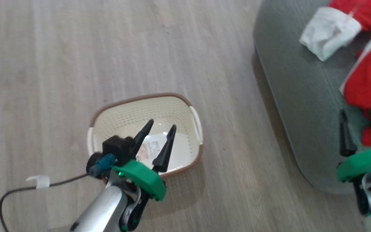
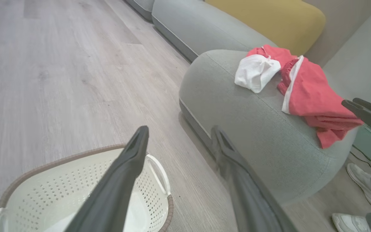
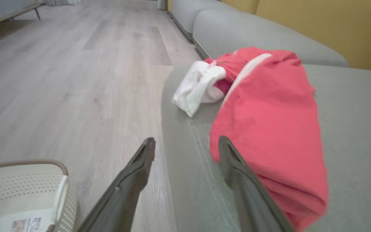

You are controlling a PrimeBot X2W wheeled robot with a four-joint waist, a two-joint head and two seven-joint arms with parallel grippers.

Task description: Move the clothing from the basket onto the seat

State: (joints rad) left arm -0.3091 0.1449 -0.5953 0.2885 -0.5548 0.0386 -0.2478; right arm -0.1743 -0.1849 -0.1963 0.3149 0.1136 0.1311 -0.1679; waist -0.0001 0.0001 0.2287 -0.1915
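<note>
Clothing on the seat, basket on the floor: the red garment (image 1: 369,80) and the white garment (image 1: 328,32) lay together on the grey-green seat (image 1: 295,96) at the upper right of the head view, while the basket (image 1: 140,97) sat on the wood-look floor at lower centre. The left gripper (image 1: 161,124) hung over the basket with its fingers spread wide and nothing between them. The right gripper (image 1: 356,112), at the right edge, was equally wide, its fingers over the seat beside the red cloth.

The left wrist view added a yellow cushion (image 2: 269,19) at the top and a person's pale shoes (image 2: 362,182) at lower right. The head view alone caught a dark cable with a white tag (image 1: 40,182) at lower left.

The basket's long axis ran almost left to right across the head view, rising slightly to the right, with a white handle at each short end. In the left wrist view the red garment stretched from upper left to lower right.

A label sticker (image 1: 148,149) lay on the basket floor; its print was too blurred to read.
</note>
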